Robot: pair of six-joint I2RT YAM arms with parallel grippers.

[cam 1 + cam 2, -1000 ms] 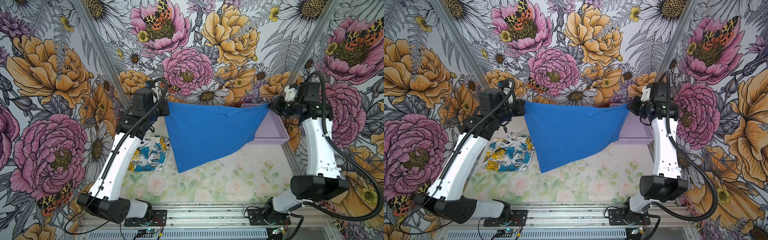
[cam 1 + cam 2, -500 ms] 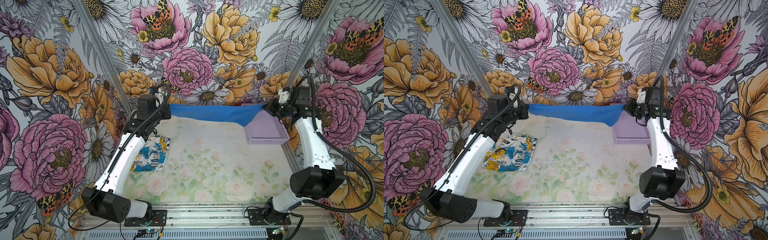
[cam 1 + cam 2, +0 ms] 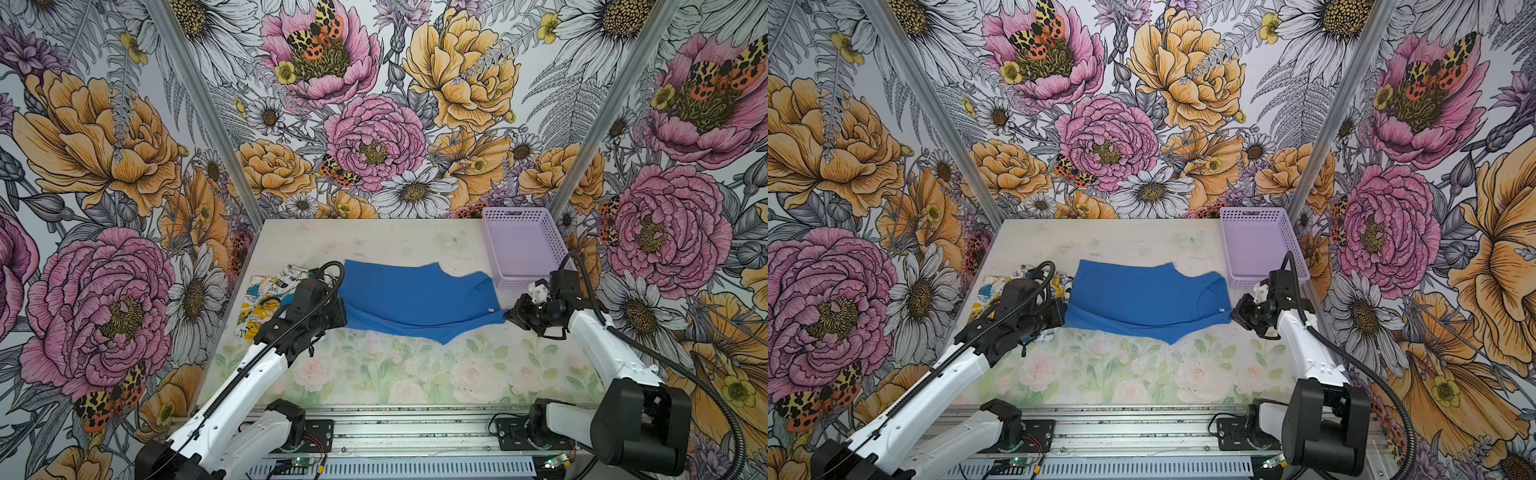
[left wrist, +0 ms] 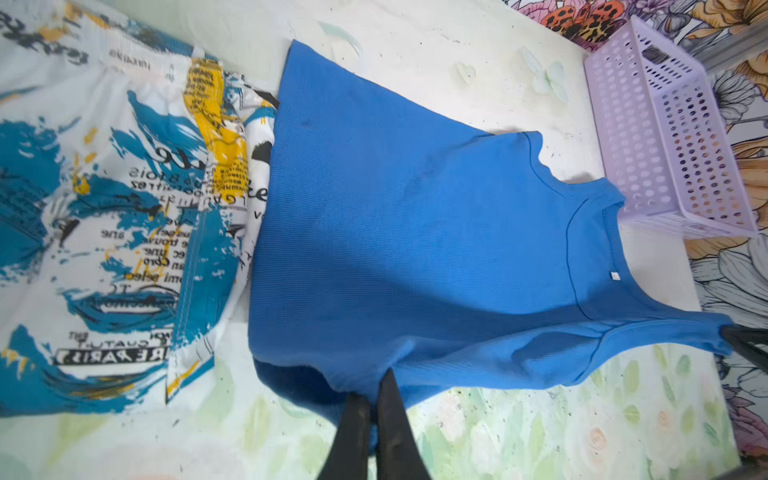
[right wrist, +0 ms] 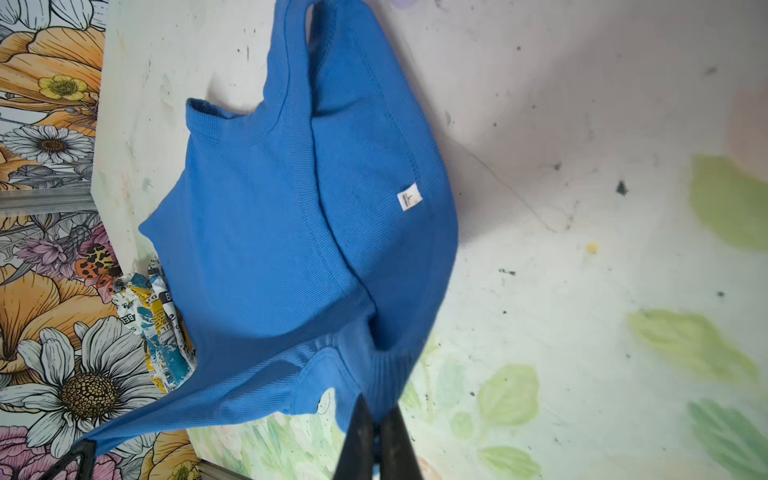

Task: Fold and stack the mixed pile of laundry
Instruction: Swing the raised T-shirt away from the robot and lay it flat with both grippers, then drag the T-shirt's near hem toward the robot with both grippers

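The royal blue ribbed T-shirt (image 3: 415,299) lay doubled over on the floral tabletop (image 3: 415,374). The left gripper (image 4: 371,392) and right gripper (image 5: 376,415) each pinched its near edge. The white newspaper-print garment (image 3: 262,297) touched its left side.

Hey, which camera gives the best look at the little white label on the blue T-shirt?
The right wrist view: there the white label on the blue T-shirt is large and unobstructed, with faint print visible. The left wrist view shows it as a small white square; in both top views it is only a tiny speck.
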